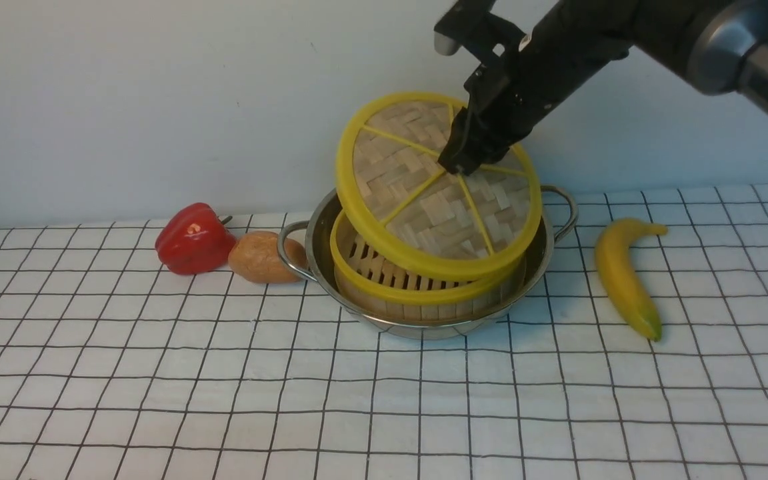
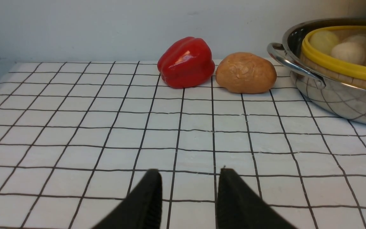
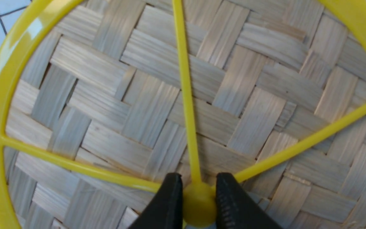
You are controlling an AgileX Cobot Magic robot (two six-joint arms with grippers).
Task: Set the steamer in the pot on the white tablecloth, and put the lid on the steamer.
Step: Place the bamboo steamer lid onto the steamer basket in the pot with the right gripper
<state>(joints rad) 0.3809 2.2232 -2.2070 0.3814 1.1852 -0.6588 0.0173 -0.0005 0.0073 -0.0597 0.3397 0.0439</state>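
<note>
The steamer point(image 1: 417, 283) sits inside the shiny pot point(image 1: 304, 257) on the white tablecloth point(image 1: 224, 387). Pale buns show in the steamer point(image 2: 342, 68) in the left wrist view, where the pot point(image 2: 329, 98) also shows. My right gripper point(image 1: 456, 162) is shut on the lid's yellow centre knob point(image 3: 198, 203). The lid point(image 1: 424, 207) hangs tilted, its near edge held above the steamer's front rim and its far edge raised. It fills the right wrist view point(image 3: 157, 105). My left gripper point(image 2: 189, 178) is open and empty, low over the cloth, away from the pot.
A red bell pepper point(image 1: 191, 239) and a brown potato point(image 1: 263, 257) lie left of the pot, the potato close to its left handle. A yellow banana point(image 1: 624, 277) lies to the pot's right. A pale wall stands close behind.
</note>
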